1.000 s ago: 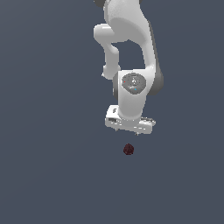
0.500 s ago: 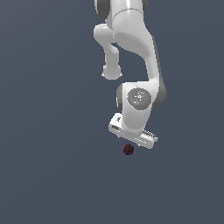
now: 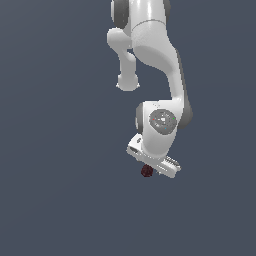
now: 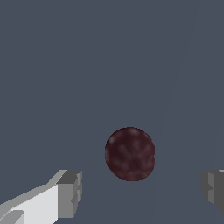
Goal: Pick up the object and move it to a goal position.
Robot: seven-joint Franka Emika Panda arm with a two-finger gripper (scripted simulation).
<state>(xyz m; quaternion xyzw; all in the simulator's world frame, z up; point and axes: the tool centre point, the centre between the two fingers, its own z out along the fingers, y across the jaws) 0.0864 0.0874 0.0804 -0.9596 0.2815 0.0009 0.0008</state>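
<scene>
The object is a tiny dark maroon, round, bumpy lump (image 3: 146,171) on the plain grey ground; in the wrist view it (image 4: 130,153) fills the middle. My white gripper (image 3: 152,170) hangs low right over it, its hand partly covering it in the exterior view. In the wrist view my gripper (image 4: 142,192) is open: one grey fingertip (image 4: 70,192) stands on one side of the lump and the other fingertip (image 4: 213,189) on the far side, both apart from it. Nothing is held.
The flat grey ground (image 3: 55,200) spreads all round with no other objects. My white arm (image 3: 160,60) rises above the gripper toward the top of the exterior view.
My arm has come down and tilted, bringing the gripper from above the lump to right over it. The lump has not moved.
</scene>
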